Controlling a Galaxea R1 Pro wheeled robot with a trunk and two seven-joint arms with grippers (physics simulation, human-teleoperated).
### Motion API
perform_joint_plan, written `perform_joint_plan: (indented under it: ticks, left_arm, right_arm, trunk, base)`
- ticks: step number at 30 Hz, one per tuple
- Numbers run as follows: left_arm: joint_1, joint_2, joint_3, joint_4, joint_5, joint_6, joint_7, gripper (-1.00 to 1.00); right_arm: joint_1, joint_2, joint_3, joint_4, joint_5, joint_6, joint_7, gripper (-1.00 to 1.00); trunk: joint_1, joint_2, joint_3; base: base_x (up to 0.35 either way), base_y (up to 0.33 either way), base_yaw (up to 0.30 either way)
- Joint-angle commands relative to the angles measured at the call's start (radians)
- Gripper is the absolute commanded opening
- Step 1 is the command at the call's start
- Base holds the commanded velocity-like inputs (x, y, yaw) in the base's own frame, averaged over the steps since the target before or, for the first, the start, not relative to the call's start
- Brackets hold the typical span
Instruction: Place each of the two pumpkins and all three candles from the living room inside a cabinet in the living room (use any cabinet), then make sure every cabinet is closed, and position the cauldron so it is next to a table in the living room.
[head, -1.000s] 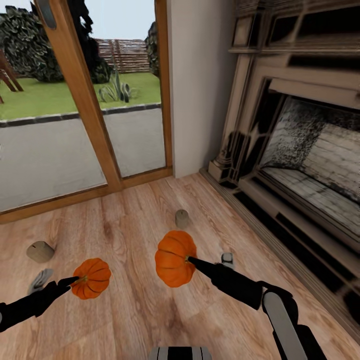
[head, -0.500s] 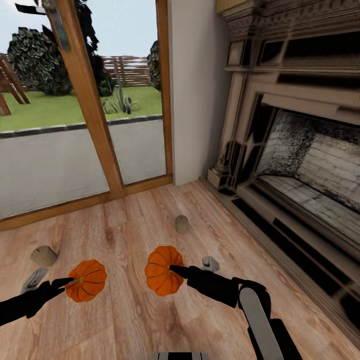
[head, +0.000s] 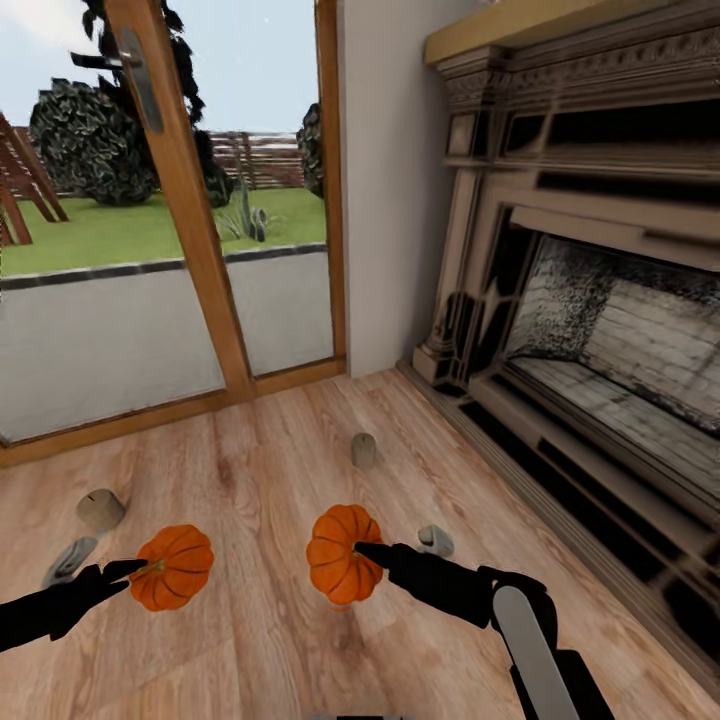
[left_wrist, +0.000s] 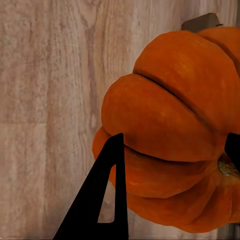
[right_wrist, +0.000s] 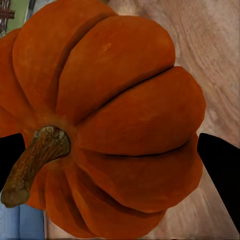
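While both arms carry a load, the step in hand is judged to be transport to the cabinet; steady, level carriage with no loosening of either grip would serve best.

Item 1: larger orange ribbed pumpkin (head: 341, 567), lower centre of the head view, clenched in the right gripper (head: 366, 552). In the right wrist view its dark curved stem (right_wrist: 34, 160) sits between the black fingers, which bracket the fruit (right_wrist: 107, 125) on both sides.

Item 2: smaller orange ribbed pumpkin (head: 173, 567), lower left, clenched in the left gripper (head: 140, 570); one black finger (left_wrist: 102, 195) lies against its skin (left_wrist: 170, 130).

Item 3: two short grey-beige cylindrical candles on the pale wood plank floor (head: 270, 470): one upright at centre (head: 364, 450), one at left (head: 100, 510). A greyish piece (head: 68, 562) at far left is too blurred to identify.

Arm pose: both black forearms reach forward and inward from the bottom edge, low over the floor, fingers pointing away from the robot.
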Motion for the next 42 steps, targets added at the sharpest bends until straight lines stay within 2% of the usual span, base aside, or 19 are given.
perform_joint_plan:
  ticks: [1,12,20,29,42]
  left_arm:
    - [0.0,-0.001,-0.001,0.0,0.003,0.001,0.0,-1.0]
    - [0.0,-0.002,-0.001,0.0,0.004,0.001,0.002,-1.0]
    - [0.0,-0.006,-0.002,-0.008,0.004,0.001,0.003,-1.0]
    - [0.0,-0.007,-0.006,-0.008,0.004,0.001,0.002,-1.0]
    - [0.0,-0.007,-0.005,-0.008,0.006,0.002,0.001,-1.0]
  right_arm:
    - [0.001,0.0,-0.001,0.0,-0.002,0.0,0.0,-1.0]
    - [0.001,-0.001,-0.001,0.011,-0.002,0.001,0.001,-1.0]
    - [0.001,-0.003,0.001,0.044,-0.002,0.003,0.002,-1.0]
    - [0.001,0.0,0.003,0.047,-0.004,0.003,0.002,-1.0]
    - [0.001,-0.002,0.002,0.047,-0.005,0.004,0.006,-1.0]
  trunk:
    - [-0.004,0.007,0.003]
    - [-0.046,0.084,0.028]
    - [-0.077,0.14,0.044]
    - [-0.077,0.14,0.044]
    - [-0.077,0.14,0.048]
  base:
    - [-0.32,0.0,0.0]
    - [-0.322,0.0,0.0]
    - [-0.081,0.0,-0.007]
    - [0.0,0.0,-0.035]
    - [0.0,0.0,-0.265]
